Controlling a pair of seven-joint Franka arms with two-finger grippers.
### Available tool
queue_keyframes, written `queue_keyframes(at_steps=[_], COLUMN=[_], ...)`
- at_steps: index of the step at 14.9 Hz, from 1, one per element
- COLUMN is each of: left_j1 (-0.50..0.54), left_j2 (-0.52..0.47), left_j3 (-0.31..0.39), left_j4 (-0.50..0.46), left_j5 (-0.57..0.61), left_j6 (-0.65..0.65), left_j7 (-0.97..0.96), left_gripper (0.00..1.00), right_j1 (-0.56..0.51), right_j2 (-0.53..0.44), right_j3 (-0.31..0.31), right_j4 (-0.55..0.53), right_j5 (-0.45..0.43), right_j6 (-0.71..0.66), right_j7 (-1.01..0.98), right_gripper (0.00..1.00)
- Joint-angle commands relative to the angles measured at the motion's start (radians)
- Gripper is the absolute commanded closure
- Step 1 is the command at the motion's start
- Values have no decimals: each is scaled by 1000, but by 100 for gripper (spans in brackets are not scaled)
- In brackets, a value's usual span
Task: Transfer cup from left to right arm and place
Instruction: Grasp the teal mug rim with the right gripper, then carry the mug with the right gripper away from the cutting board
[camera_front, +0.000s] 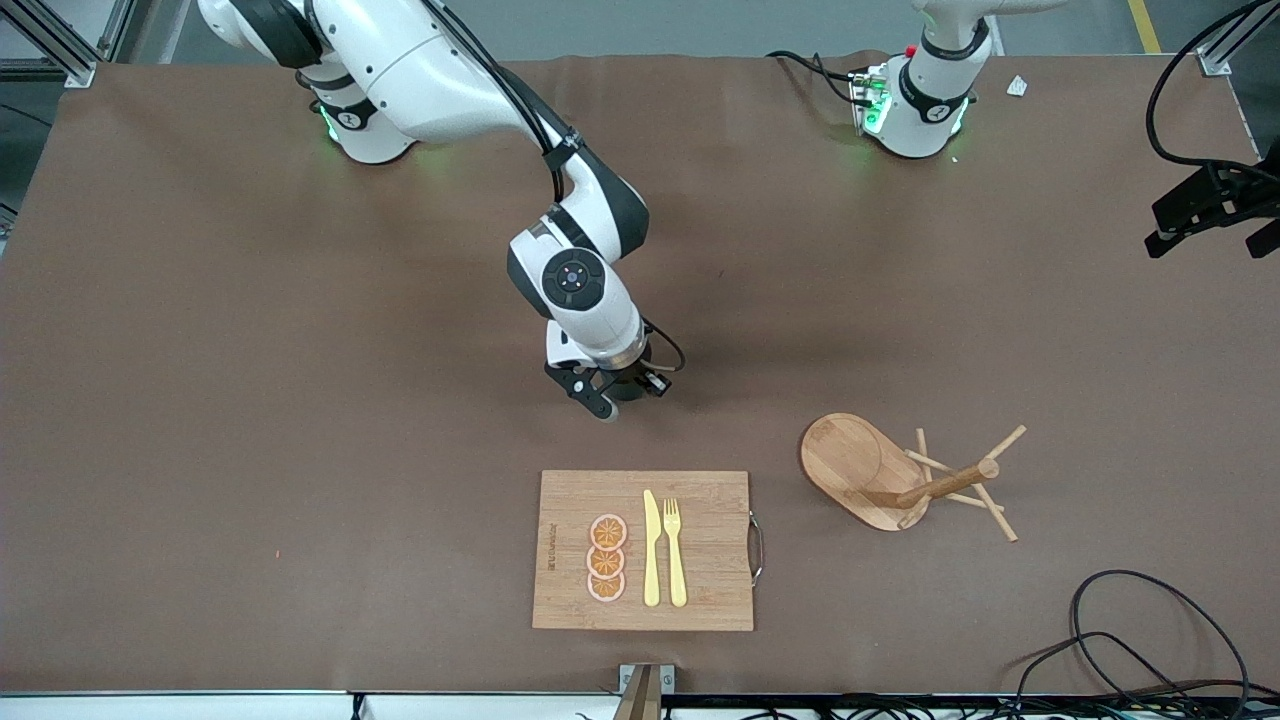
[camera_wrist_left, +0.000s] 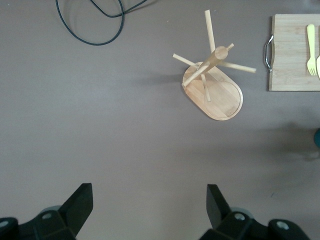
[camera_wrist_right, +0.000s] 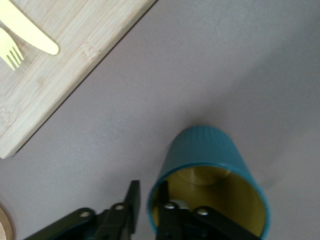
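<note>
The dark teal cup (camera_wrist_right: 205, 145), ribbed outside and yellow inside, stands on the brown table. My right gripper (camera_wrist_right: 148, 184) is closing on its rim, with one finger inside the cup and the other against the outer wall. In the front view the right gripper (camera_front: 610, 400) is low over the table, just farther from the camera than the cutting board, and it hides the cup. My left gripper (camera_wrist_left: 148, 186) hangs open and empty high over the table. A sliver of the cup (camera_wrist_left: 317, 137) shows at the edge of the left wrist view.
A wooden cutting board (camera_front: 700, 600) with a metal handle carries three orange slices (camera_front: 606, 558), a yellow knife (camera_front: 651, 550) and a yellow fork (camera_front: 676, 550). A wooden peg stand (camera_front: 860, 465) is beside it toward the left arm's end. Black cables (camera_front: 1150, 640) lie near the front corner.
</note>
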Motion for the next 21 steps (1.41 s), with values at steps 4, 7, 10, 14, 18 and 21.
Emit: queue_keyframes(at_steps=[4, 7, 10, 14, 18, 21], left_j1=[0, -4, -16, -49, -61, -62], left_j2=[-56, -79, -99, -128, -135, -135], left_j3=[-8, -17, -27, -25, -48, -62], left_j4=[-37, -66, -94, -153, -170, -169], left_j5=[-12, -15, -18, -18, -17, -3], left_j6=[-88, -87, -77, -28, -18, -18], left_j7=[-1, -1, -1, -1, -2, -7], left_gripper=[0, 0, 0, 0, 0, 0], right_j1=[-26, -95, -197, -410, -535, -602], right_j2=[-20, -75, -125, -165, -159, -156], right_j3=[-12, -17, -31, -35, -38, -38], right_j4=[14, 14, 12, 12, 1, -43], right_j5=[6, 0, -17, -45, -177, -181], right_j6=[-82, -190, -269, -385, -385, -368], right_j7=[-143, -366, -607, -988, -1229, -1342], right_gripper=[100, 100, 100, 100, 100, 100])
